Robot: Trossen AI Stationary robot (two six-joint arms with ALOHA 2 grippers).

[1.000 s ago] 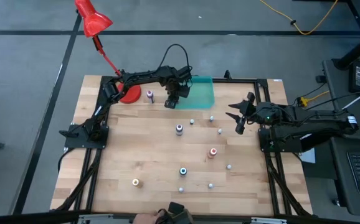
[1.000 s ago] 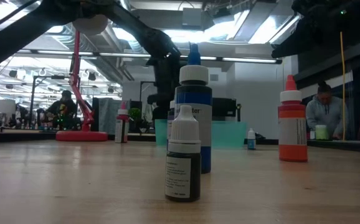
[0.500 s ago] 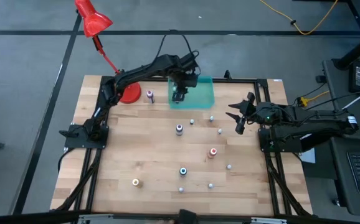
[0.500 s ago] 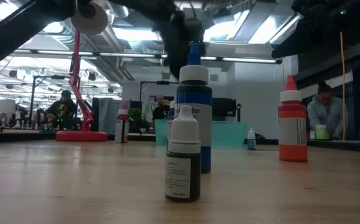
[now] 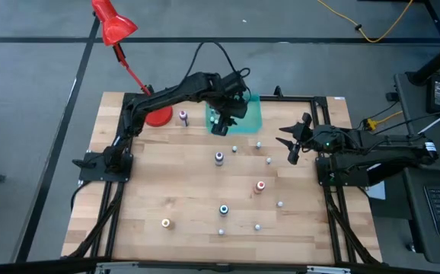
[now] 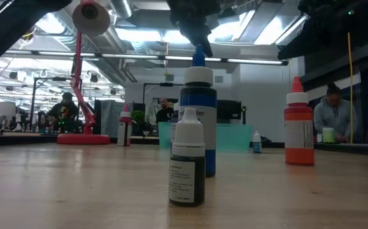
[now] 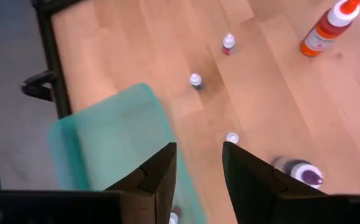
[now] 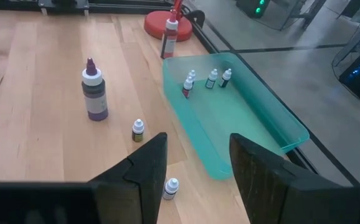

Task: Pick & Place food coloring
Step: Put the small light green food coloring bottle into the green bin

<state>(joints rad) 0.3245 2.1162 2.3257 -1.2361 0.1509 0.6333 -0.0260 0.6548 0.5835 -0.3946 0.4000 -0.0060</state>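
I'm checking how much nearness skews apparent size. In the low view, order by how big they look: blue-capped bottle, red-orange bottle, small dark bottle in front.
1. Blue-capped bottle
2. Small dark bottle
3. Red-orange bottle

The dark bottle stands nearest the camera yet looks only second biggest.

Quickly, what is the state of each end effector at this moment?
Left end effector: open, holding nothing, above the edge of the translucent teal rectangular tray.
Right end effector: open, holding nothing, waiting at the table's right side.
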